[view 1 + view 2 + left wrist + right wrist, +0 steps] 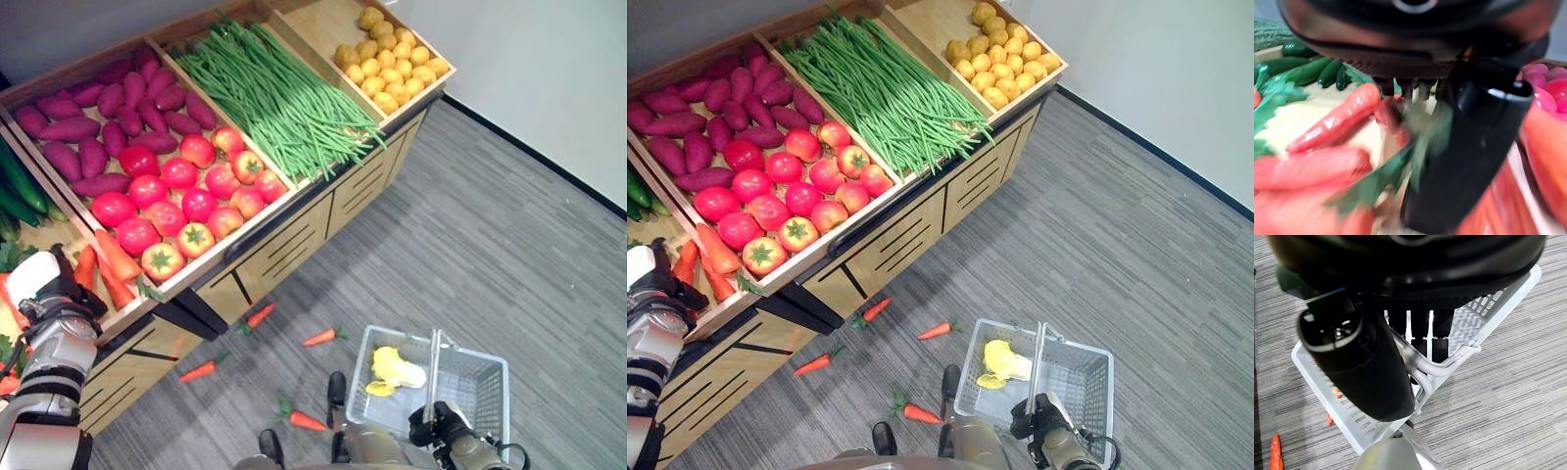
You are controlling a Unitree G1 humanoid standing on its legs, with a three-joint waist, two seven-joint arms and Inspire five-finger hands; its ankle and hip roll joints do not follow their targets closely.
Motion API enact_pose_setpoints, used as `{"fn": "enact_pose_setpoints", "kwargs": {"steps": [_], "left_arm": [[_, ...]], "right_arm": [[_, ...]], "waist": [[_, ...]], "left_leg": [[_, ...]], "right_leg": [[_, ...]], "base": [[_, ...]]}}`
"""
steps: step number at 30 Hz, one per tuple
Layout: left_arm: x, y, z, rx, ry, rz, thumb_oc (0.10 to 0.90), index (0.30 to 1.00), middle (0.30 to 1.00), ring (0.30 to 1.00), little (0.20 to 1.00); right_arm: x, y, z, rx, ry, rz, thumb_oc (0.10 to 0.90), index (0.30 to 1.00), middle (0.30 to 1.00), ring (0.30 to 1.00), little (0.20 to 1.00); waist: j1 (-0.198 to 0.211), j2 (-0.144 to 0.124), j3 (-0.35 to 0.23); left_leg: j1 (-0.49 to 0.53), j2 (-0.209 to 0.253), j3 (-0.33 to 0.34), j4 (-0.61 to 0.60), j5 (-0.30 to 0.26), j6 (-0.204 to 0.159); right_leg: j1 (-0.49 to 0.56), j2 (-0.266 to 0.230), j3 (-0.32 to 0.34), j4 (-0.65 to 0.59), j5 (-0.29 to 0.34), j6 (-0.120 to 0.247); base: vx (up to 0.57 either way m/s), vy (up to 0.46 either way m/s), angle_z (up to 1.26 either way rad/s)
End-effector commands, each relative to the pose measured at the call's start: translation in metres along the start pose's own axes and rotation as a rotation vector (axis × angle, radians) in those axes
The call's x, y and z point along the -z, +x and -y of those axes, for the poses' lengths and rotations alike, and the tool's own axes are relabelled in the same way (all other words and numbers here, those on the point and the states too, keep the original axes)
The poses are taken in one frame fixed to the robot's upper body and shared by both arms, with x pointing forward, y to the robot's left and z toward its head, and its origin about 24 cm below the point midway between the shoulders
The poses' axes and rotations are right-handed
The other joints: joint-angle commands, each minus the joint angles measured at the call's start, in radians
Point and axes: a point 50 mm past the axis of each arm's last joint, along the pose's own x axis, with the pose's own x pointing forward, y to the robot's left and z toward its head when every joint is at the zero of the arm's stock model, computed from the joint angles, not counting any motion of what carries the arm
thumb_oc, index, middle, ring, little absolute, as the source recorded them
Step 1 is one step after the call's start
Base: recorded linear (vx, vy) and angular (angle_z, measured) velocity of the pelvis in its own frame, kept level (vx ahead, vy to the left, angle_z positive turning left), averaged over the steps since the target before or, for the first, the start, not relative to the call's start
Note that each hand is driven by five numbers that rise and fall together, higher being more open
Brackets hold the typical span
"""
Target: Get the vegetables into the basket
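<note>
The right hand [439, 427] holds the grey basket [487, 380] by its handle [432, 377]; the right wrist view shows the fingers [1420, 335] curled round the metal bar. The basket hangs over the grey floor [509, 235], well apart from the wooden stand [294, 230]. Inside it, against the wall nearer the stand, lies a pale yellow vegetable [395, 368].

The left hand [54, 284] is at the stand's near left corner, over the compartment of carrots [113, 262]. In the left wrist view its fingers [1410, 88] point down among the carrots and their green tops [1376, 176], with the thumb [1474, 147] standing in front. Whether the fingers are closed on anything cannot be told.

Four loose carrots [259, 316] lie on the floor between the stand's front edge and the basket: one just below the stand's drawers, one [321, 338] near the basket's corner, one [201, 369] further left, and one [302, 419] closest to the robot.

The stand's other compartments hold tomatoes [186, 201], purple sweet potatoes [108, 122], green beans [274, 93] and, at the far right corner, potatoes [392, 69]. Cucumbers [20, 186] lie at the far left edge.
</note>
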Motion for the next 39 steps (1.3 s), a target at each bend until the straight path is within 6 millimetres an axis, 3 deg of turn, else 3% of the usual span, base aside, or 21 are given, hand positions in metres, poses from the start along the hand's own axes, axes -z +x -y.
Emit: {"fn": "enact_pose_setpoints", "kwargs": {"steps": [1, 6, 7, 8, 12, 21, 29, 39], "left_arm": [[-0.001, 0.012, -0.032, -0.079, -0.010, -0.016, 0.900, 1.000, 1.000, 1.000, 1.000], [-0.002, 0.021, -0.047, -0.085, 0.021, -0.060, 0.900, 1.000, 1.000, 1.000, 1.000], [-0.004, 0.021, -0.047, -0.083, 0.019, -0.054, 0.416, 0.322, 0.322, 0.322, 0.322], [-0.006, 0.021, -0.047, -0.087, 0.003, -0.053, 0.400, 0.300, 0.300, 0.300, 0.300], [-0.007, 0.017, -0.031, -0.050, -0.006, -0.037, 0.400, 0.300, 0.300, 0.300, 0.300], [-0.008, 0.013, -0.025, -0.057, 0.006, -0.001, 0.400, 0.300, 0.300, 0.300, 0.300], [-0.032, 0.004, -0.060, -0.231, -0.013, 0.179, 0.400, 0.300, 0.300, 0.300, 0.300], [-0.028, -0.020, -0.061, -0.289, -0.021, 0.296, 0.400, 0.300, 0.300, 0.300, 0.300]], "right_arm": [[0.040, -0.005, 0.005, -0.005, -0.154, -0.136, 0.400, 0.300, 0.300, 0.300, 0.300], [0.034, -0.004, 0.001, -0.014, -0.149, -0.114, 0.400, 0.300, 0.300, 0.300, 0.300], [0.034, -0.005, 0.000, -0.017, -0.149, -0.115, 0.400, 0.300, 0.300, 0.300, 0.300], [0.034, -0.005, -0.001, -0.020, -0.151, -0.115, 0.400, 0.300, 0.300, 0.300, 0.300], [0.036, -0.005, -0.005, -0.023, -0.142, -0.119, 0.400, 0.300, 0.300, 0.300, 0.300], [0.036, -0.006, -0.006, -0.022, -0.125, -0.116, 0.400, 0.300, 0.300, 0.300, 0.300], [0.045, -0.008, -0.005, -0.015, -0.105, -0.139, 0.400, 0.300, 0.300, 0.300, 0.300], [0.055, -0.011, -0.005, -0.031, -0.096, -0.167, 0.400, 0.300, 0.300, 0.300, 0.300]], "waist": [[-0.002, 0.010, 0.034], [-0.008, -0.006, 0.040], [-0.007, -0.008, 0.041], [-0.006, -0.010, 0.041], [-0.001, -0.006, 0.044], [0.003, -0.007, 0.042], [0.028, 0.001, 0.028], [0.045, 0.030, -0.027]], "left_leg": [[-0.093, 0.026, -0.099, -0.008, 0.027, 0.015], [-0.132, 0.028, -0.101, -0.008, 0.042, 0.012], [-0.132, 0.029, -0.102, -0.008, 0.041, 0.012], [-0.130, 0.029, -0.102, -0.008, 0.041, 0.012], [-0.110, 0.026, -0.100, -0.008, 0.029, 0.011], [-0.105, 0.026, -0.100, -0.008, 0.029, 0.010], [-0.054, 0.023, -0.118, -0.008, 0.012, 0.013], [0.043, 0.012, -0.134, -0.008, -0.019, 0.020]], "right_leg": [[0.091, -0.027, -0.037, 0.010, -0.148, 0.104], [0.057, -0.026, -0.037, 0.009, -0.135, 0.105], [0.057, -0.027, -0.038, 0.010, -0.136, 0.105], [0.060, -0.028, -0.038, 0.009, -0.136, 0.104], [0.079, -0.031, -0.036, 0.003, -0.144, 0.101], [0.086, -0.029, -0.043, -0.001, -0.143, 0.103], [0.143, -0.035, -0.059, 0.006, -0.164, 0.104], [0.248, -0.047, -0.076, 0.004, -0.192, 0.108]], "base": [[0.00, 0.000, 0.00], [0.00, -0.001, 0.01], [0.04, -0.002, 0.04], [0.03, -0.002, -0.07], [0.03, 0.008, -0.05], [-0.01, -0.002, -0.03], [0.00, 0.000, 0.02], [0.00, 0.021, 0.13]]}}
